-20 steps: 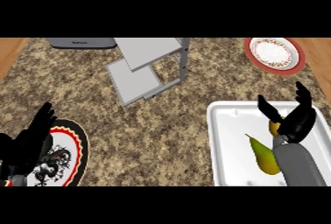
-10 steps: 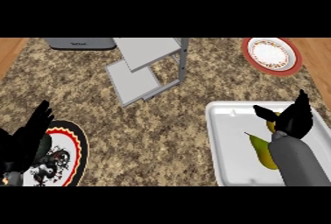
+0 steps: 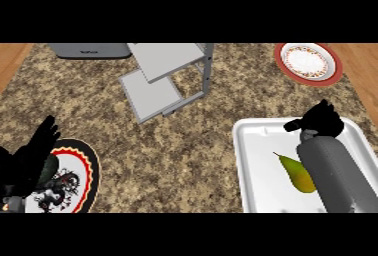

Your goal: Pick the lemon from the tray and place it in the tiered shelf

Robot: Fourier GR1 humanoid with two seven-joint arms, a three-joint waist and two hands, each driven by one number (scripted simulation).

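The right hand (image 3: 319,121) has moved toward the tray's (image 3: 255,165) far edge since half a second ago, and its fingers are now curled, holding nothing. The pear (image 3: 294,174), yellow-green and pointed, lies mid-tray beside the forearm. The left hand (image 3: 29,159) rests open over a plate (image 3: 81,172) at the speckled tabletop's (image 3: 199,145) near left corner. The shelf (image 3: 166,75) stands at the far edge.

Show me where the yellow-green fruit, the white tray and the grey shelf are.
Fruit (image 3: 295,175), head view: middle of its visible skin.
White tray (image 3: 251,165), head view: bare floor near its left wall.
Tiered shelf (image 3: 170,59), head view: its upper panel.
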